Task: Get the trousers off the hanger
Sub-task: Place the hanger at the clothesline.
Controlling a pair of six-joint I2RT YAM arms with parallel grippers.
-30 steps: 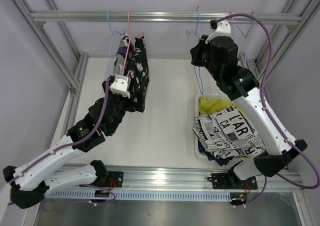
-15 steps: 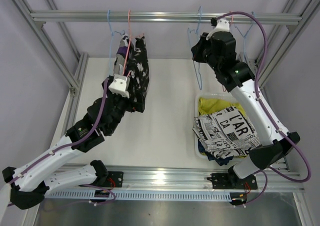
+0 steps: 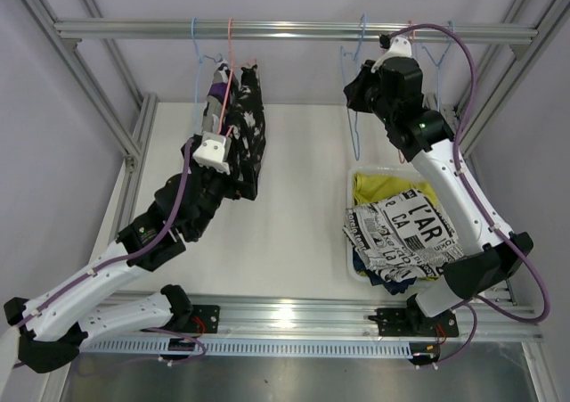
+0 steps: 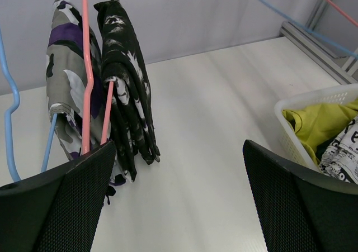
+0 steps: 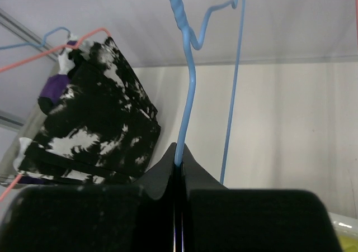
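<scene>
Progress stands past the halfway mark, as I judge it: three of five trousers lie in the white basket (image 3: 349,228) on the table (image 3: 303,170), and two hang from the rail (image 3: 294,29) on the left. In the basket are the yellow-green pair (image 3: 378,188), the newsprint-patterned pair (image 3: 410,233) on top, and a navy pair (image 3: 392,279) showing at the near edge. On the rail are the black-and-white pair (image 4: 126,95) and, just beside it, the grey-and-purple pair (image 4: 64,56), each draped over a hanger bar. The left pincer (image 4: 178,146) is spread to its widest and holds nothing, facing those two garments from just short of them. The right pincer (image 5: 178,151) is clamped tight on the wire of a bare blue hanger (image 5: 187,95) near the rail (two more bare hooks, one pink and one blue, show beyond it). How many hangers sit among the left-hand garments I cannot count surely. Left to do: two pairs off, then into the basket.
</scene>
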